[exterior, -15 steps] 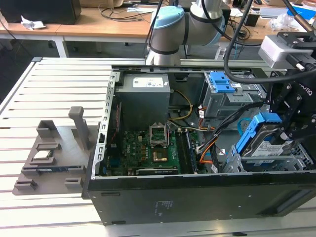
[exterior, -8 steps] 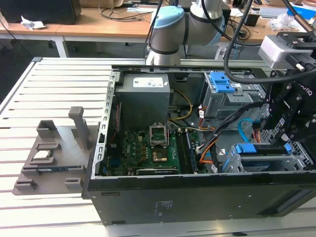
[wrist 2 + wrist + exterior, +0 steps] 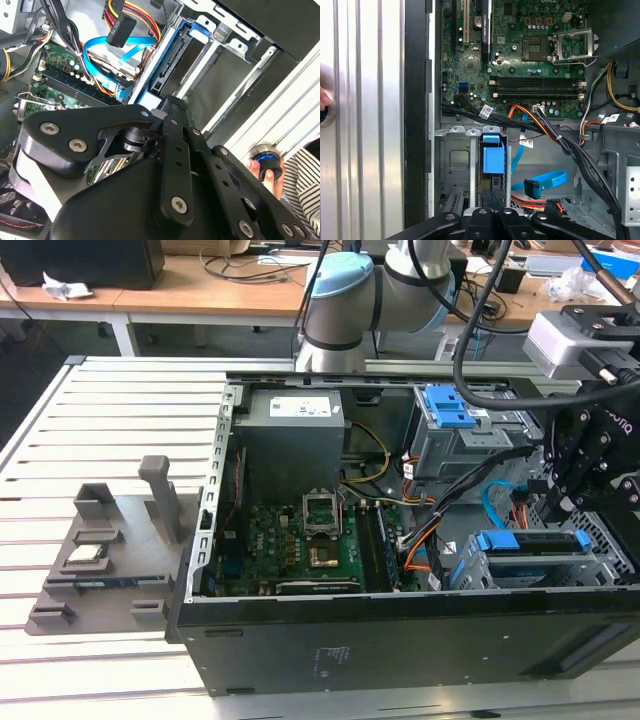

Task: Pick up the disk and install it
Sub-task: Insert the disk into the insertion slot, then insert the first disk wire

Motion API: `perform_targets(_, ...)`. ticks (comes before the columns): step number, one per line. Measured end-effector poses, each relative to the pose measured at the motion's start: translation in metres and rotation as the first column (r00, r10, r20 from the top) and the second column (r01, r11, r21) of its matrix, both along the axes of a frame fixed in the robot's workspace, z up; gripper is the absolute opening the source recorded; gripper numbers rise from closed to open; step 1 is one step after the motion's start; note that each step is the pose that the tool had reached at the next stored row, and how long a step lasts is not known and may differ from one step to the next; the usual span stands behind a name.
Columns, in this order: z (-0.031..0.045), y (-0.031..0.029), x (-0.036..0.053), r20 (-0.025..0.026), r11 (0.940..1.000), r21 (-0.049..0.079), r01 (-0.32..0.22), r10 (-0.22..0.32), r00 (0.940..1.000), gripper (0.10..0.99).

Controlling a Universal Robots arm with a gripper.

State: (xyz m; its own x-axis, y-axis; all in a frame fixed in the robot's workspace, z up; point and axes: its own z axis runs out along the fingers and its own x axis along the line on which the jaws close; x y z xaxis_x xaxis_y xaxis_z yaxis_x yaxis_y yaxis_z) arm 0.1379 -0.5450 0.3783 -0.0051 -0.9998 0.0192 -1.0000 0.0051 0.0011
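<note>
One disk [image 3: 530, 540] — blue-framed, seated in drive cage, gripper [image 3: 560, 502] above

the disk [image 3: 530, 541] sits edge-up in its blue carrier, slotted into the metal drive cage. the cage is at the case's corner, on the exterior view's right.

The open computer case [image 3: 400, 540] is seen from above in the exterior view; its motherboard [image 3: 530, 60] is shared at close range by both wrist views.
</note>
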Motion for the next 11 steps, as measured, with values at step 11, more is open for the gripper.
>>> perform_targets(11, -0.0004, 0.0130, 0.0116, -0.0002, 1.0000, -0.003, 0.000, 0.000, 1.0000, 0.106)
